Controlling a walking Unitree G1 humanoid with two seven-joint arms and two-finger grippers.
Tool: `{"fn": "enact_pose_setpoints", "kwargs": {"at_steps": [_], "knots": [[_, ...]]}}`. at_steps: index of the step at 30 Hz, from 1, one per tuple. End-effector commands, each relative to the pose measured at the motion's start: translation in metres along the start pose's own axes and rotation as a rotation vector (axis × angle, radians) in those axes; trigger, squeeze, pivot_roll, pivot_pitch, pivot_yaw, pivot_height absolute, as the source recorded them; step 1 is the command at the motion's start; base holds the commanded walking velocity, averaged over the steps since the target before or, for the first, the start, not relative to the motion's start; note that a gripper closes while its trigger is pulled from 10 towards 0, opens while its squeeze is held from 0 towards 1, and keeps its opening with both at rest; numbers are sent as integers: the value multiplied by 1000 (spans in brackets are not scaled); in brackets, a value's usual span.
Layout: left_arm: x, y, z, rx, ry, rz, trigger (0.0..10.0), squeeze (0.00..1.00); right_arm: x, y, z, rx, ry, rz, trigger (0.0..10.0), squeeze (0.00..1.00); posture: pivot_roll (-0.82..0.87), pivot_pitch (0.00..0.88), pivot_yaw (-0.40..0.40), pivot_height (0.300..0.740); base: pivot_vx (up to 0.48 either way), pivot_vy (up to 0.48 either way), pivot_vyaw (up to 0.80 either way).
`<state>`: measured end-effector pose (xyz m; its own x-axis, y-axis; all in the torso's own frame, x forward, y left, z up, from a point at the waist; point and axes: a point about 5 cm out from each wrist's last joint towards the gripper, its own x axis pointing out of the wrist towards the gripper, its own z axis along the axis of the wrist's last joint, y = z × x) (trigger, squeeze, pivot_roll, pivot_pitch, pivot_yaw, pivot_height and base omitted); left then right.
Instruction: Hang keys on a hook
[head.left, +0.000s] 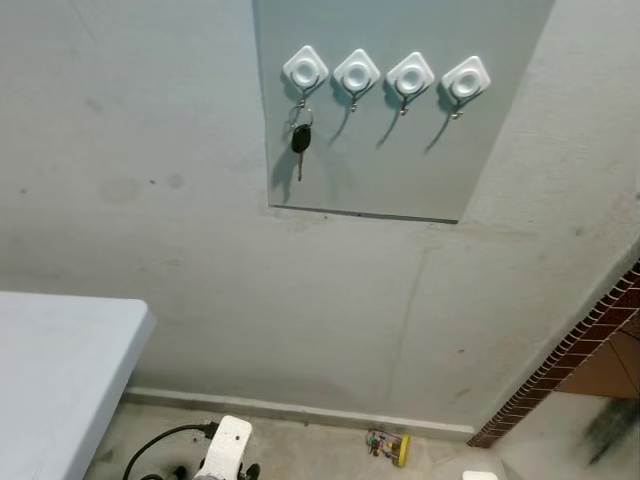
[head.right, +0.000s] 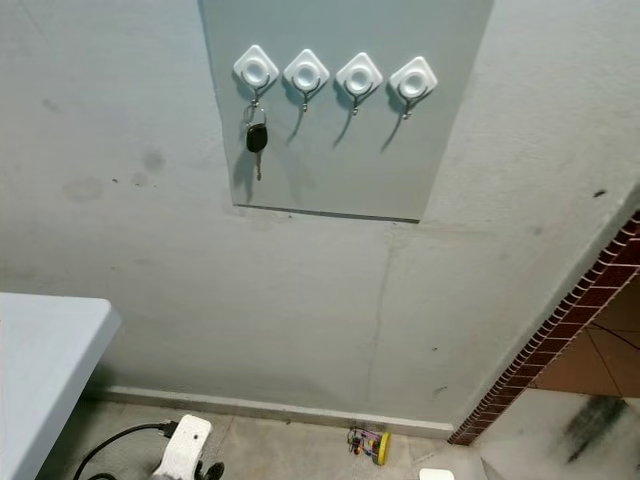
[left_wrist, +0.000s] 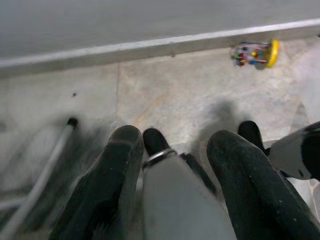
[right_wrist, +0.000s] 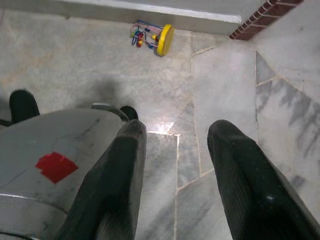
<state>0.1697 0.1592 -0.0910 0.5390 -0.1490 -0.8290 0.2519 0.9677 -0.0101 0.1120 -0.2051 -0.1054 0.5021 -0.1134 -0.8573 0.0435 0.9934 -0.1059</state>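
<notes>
Keys (head.left: 300, 137) hang from the leftmost hook (head.left: 305, 71) of four white hooks on a grey panel (head.left: 400, 170) fixed to the wall: ring on the hook, black-headed key pointing straight down, flat against the panel. Whether more than one key is on the ring cannot be made out. The other three hooks (head.left: 357, 73) (head.left: 410, 76) (head.left: 465, 79) carry nothing.

Left gripper (left_wrist: 175, 150) hangs low, jaws released and holding nothing, pointed at the floor; the keys are high on the wall, well apart from it. Between and beyond its jaws sits the robot's own grey body part with a metal ring, blurred. A cable (left_wrist: 37, 175) beside the jaws is smeared and hard to read.

Right gripper (right_wrist: 175, 150) also hangs low, jaws spread, nothing between them but marble floor (right_wrist: 225, 80). A grey body part with a red mark (right_wrist: 55, 166) lies beside one jaw, cut off at the frame edge.

Small bead toy with yellow base (right_wrist: 152, 37) lies on the floor ahead of both grippers, near the skirting. Pale surface (head.left: 60, 370) is cut off at the left edge. Brick edging (head.left: 570, 350) is partly out of frame.
</notes>
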Motion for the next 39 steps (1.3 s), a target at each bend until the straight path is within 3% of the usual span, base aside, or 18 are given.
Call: {"fn": "enact_pose_setpoints", "kwargs": {"at_steps": [1,5,19,39], "knots": [[-1,6,-3,-8,13,27,10000,0,1,2,2,-8,-6,6,10000,0,-156,0,23,740,0,0,563],[-1,4,-1,73,7,0,10000,0,2,4,7,-21,-17,19,10000,0,-156,0,20,740,0,0,569],[0,6,5,57,-7,14,10000,0,3,4,9,-52,-14,29,10000,0,-150,0,12,740,0,0,678],[-2,9,-2,53,15,19,10000,0,1,6,2,-64,5,50,10000,0,-149,0,6,740,0,0,800]]}}
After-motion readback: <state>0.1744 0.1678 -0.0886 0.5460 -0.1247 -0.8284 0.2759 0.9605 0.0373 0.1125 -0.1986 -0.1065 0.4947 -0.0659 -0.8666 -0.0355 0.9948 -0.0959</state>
